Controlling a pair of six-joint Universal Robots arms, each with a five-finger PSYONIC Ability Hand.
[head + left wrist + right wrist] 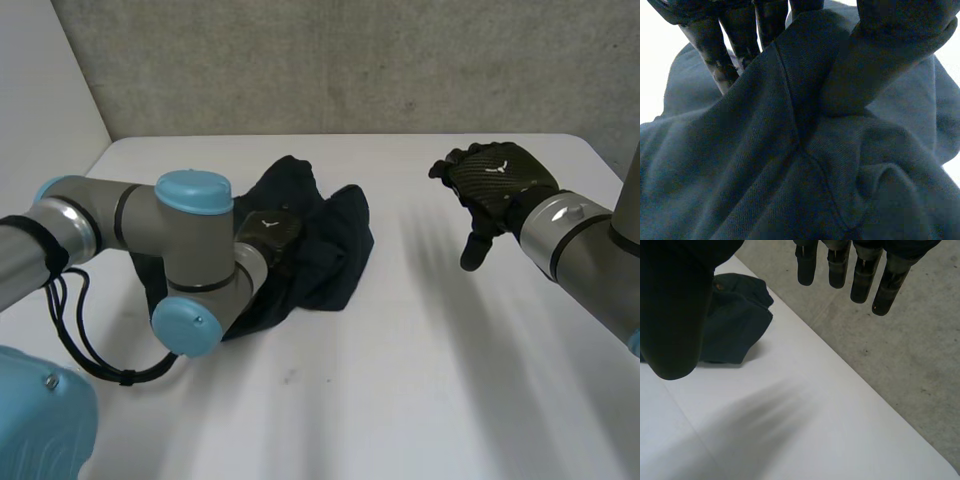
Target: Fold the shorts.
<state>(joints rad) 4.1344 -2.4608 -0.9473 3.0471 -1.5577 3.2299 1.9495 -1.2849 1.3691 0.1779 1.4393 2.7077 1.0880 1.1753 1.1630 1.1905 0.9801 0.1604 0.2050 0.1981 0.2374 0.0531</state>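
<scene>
Gripping shorts (335, 250), left hand (272, 235); bare table (400, 380) rightward.

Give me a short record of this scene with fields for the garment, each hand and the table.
garment: dark blue shorts, crumpled in a heap, not yet folded
left hand: on the shorts, with a ridge of cloth pinched between its fingers and thumb
right hand: open and holding nothing, above the table and apart from the shorts
table: white, with the shorts lying toward the robot's left side
</scene>
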